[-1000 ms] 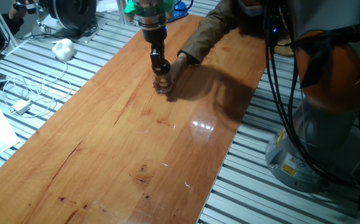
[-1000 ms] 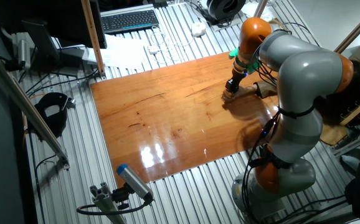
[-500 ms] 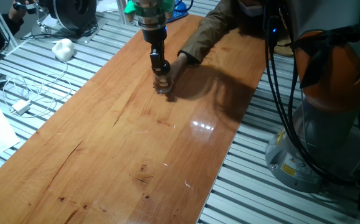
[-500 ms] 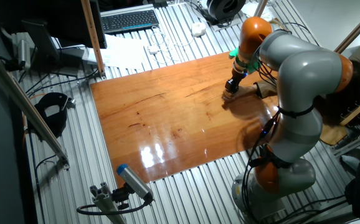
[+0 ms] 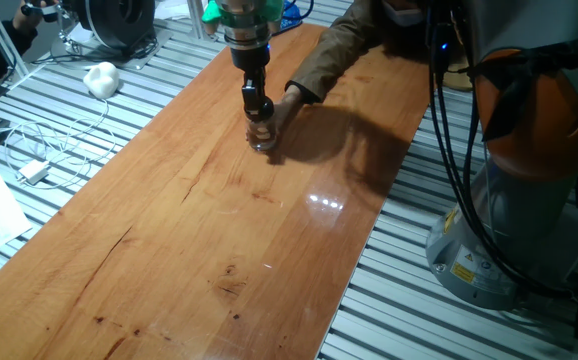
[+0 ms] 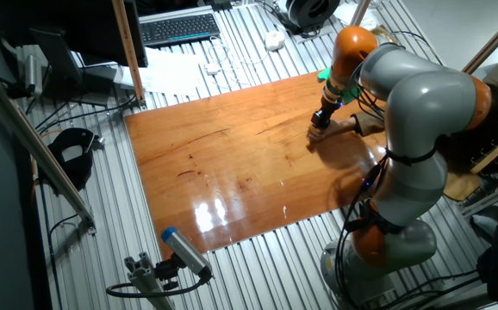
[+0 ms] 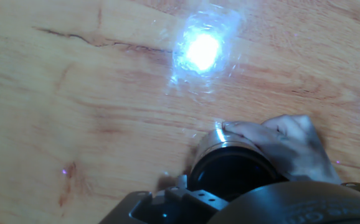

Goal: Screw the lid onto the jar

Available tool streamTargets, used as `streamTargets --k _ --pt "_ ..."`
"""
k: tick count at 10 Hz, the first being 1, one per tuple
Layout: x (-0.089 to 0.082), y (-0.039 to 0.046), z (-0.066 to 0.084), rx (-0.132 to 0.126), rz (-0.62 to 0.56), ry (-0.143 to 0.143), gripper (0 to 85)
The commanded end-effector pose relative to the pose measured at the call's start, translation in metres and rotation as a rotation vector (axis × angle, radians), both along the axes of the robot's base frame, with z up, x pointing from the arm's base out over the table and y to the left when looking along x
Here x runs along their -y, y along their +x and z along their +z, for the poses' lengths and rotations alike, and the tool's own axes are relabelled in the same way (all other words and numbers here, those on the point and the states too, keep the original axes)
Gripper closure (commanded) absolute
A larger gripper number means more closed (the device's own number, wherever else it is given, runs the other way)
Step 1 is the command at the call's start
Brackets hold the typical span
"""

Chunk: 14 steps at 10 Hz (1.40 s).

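The small clear jar (image 5: pixel 262 140) stands on the wooden board (image 5: pixel 199 230), steadied by a person's hand (image 5: pixel 287 108) from the right. My gripper (image 5: pixel 258 110) points straight down right above the jar and is shut on the black lid (image 5: pixel 259 107), which sits at the jar's mouth. In the hand view the black lid (image 7: pixel 230 173) fills the bottom centre, with the jar's shiny rim (image 7: pixel 219 142) just beyond it and the person's fingers (image 7: pixel 283 142) against it. The other fixed view shows the gripper (image 6: pixel 319 123) over the jar (image 6: pixel 315 134).
The person's sleeved arm (image 5: pixel 339 45) reaches in from the far side. The robot's base (image 5: pixel 529 200) and cables (image 5: pixel 449 130) stand to the right of the board. A white cable (image 5: pixel 39 150) and a white lump (image 5: pixel 101 78) lie left of the board.
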<state>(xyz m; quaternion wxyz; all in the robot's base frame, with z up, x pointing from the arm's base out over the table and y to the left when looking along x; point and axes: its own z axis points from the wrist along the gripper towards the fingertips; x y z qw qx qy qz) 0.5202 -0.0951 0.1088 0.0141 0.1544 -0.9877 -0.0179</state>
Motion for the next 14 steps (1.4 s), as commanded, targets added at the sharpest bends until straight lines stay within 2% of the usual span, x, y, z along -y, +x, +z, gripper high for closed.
streamTargets --k 1,3,7,9,11,13,14 --pt "0.0003 0.0005 0.0004 0.007 -0.033 -0.004 51.0" --pt "0.0006 0.0004 0.0002 0.007 -0.108 0.021 51.0" --pt "0.0014 -0.0009 -0.0014 0.019 -0.124 0.022 51.0" --pt "0.0036 -0.0033 -0.0021 0.036 -0.199 0.014 51.0" --pt "0.0047 -0.0039 -0.0021 0.032 -0.242 0.021 51.0" --pt "0.0055 -0.0048 -0.0024 0.018 -0.395 0.046 51.0" --pt "0.0055 -0.0048 -0.0025 0.016 -0.458 0.038 51.0"
